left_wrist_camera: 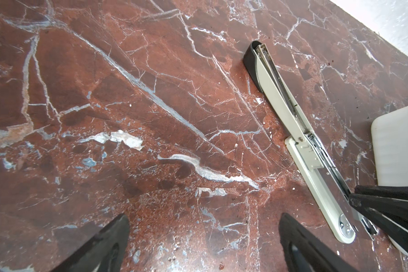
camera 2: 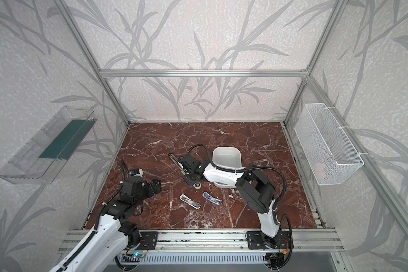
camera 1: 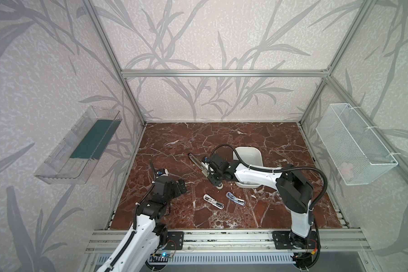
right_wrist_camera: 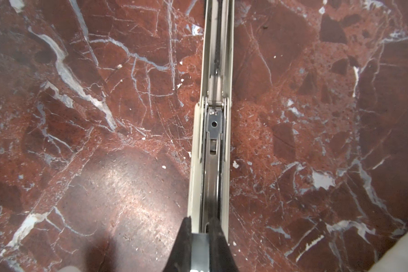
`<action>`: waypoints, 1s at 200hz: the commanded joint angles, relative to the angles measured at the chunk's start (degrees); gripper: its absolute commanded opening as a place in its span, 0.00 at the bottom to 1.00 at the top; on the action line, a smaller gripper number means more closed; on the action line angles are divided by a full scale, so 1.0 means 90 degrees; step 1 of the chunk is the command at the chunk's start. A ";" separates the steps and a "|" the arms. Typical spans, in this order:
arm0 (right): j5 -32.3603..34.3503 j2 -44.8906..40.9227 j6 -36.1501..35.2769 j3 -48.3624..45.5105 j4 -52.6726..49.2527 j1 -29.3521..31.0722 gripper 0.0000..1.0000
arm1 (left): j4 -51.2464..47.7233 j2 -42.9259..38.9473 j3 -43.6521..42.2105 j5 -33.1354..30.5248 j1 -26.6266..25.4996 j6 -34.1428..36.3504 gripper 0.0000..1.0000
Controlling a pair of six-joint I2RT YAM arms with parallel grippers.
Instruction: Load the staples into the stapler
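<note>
A long cream stapler [camera 1: 196, 161] [camera 2: 174, 160] lies folded open flat on the marble table, its metal channel [right_wrist_camera: 212, 179] facing up. My right gripper [camera 1: 206, 170] [right_wrist_camera: 200, 221] stands over one end of that channel, shut on a flat grey strip of staples [right_wrist_camera: 200, 249]. In the left wrist view the stapler [left_wrist_camera: 280, 106] runs diagonally, and the right gripper's black fingers [left_wrist_camera: 375, 202] meet its near end. My left gripper [camera 1: 179, 188] [left_wrist_camera: 204, 217] hangs open above bare marble left of the stapler, holding nothing.
A white bin [camera 1: 257, 155] [left_wrist_camera: 396, 146] sits just right of the stapler, partly under the right arm. Two small staplers [camera 1: 213, 201] [camera 1: 235, 198] lie toward the table's front. A clear tray [camera 1: 78, 146] and a wire basket [camera 1: 353, 143] hang on the side walls.
</note>
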 commanded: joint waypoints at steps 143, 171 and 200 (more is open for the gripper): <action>0.0110 -0.0680 -0.0108 -0.0508 0.0453 -0.0024 0.00 | 0.0049 -0.0152 0.0073 -0.0080 0.0025 -0.0134 0.99; 0.0013 -0.0549 -0.0092 -0.0483 0.0459 -0.0024 0.00 | 0.0048 -0.0147 0.0077 -0.0080 0.0025 -0.0138 0.99; 0.0088 -0.0415 -0.0140 -0.0427 0.0415 -0.0025 0.00 | 0.0049 -0.0154 0.0070 -0.0080 0.0025 -0.0131 0.99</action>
